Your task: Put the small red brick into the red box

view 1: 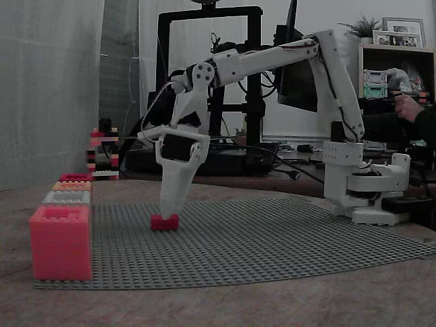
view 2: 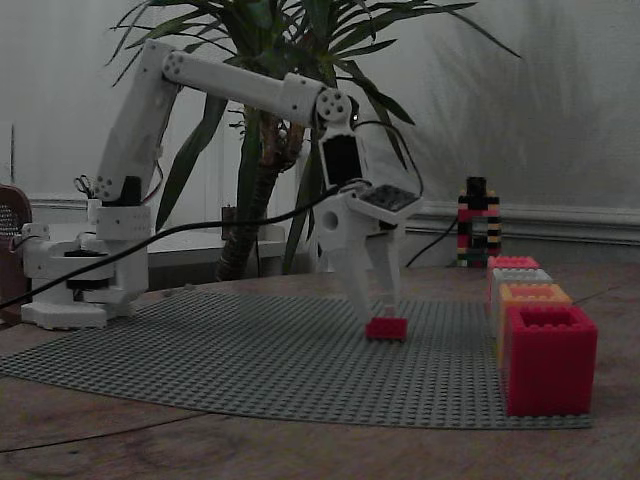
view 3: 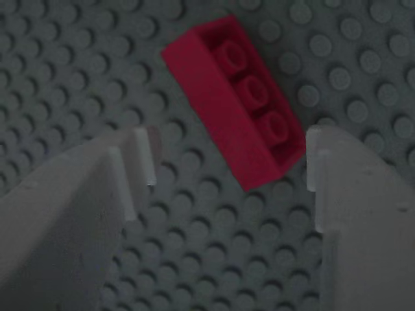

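Note:
The small red brick (view 1: 164, 221) (view 2: 386, 328) lies flat on the grey studded baseplate (view 1: 272, 245), well apart from the boxes. In the wrist view the brick (view 3: 237, 100) lies at a slant, and its near end reaches between the fingertips. My white gripper (view 1: 169, 208) (view 2: 375, 305) (view 3: 228, 159) points straight down over it and is open, with nothing held. One fingertip (view 3: 314, 162) sits close beside the brick's near corner, and the other (view 3: 139, 159) stands well clear. The red box (view 1: 60, 240) (view 2: 548, 358) stands at the baseplate's edge, its top open.
Behind the red box runs a row of more boxes: an orange one (view 2: 533, 297), a grey one (view 2: 520, 277) and a red one (view 2: 512, 263). A brick tower (view 2: 477, 222) stands further back. The arm's base (view 1: 368, 187) sits off the far side of the plate.

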You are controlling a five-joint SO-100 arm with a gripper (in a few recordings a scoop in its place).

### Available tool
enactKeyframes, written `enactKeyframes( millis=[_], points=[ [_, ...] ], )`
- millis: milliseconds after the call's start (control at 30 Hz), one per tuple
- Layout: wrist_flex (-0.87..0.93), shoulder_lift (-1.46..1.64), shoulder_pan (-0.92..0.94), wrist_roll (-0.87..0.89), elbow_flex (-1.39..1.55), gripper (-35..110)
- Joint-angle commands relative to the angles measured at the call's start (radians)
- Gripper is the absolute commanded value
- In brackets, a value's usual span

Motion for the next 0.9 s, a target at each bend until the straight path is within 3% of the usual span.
enactKeyframes(
  millis=[0, 433, 567, 867],
  points=[
    [-0.003, 0.028, -0.025, 0.002, -0.078, 20],
    [-0.003, -0.051, -0.018, 0.035, -0.147, 16],
    [-0.003, -0.067, -0.018, 0.057, -0.161, 5],
    [0.009, -0.067, -0.018, 0.204, -0.259, 0]
  ],
)
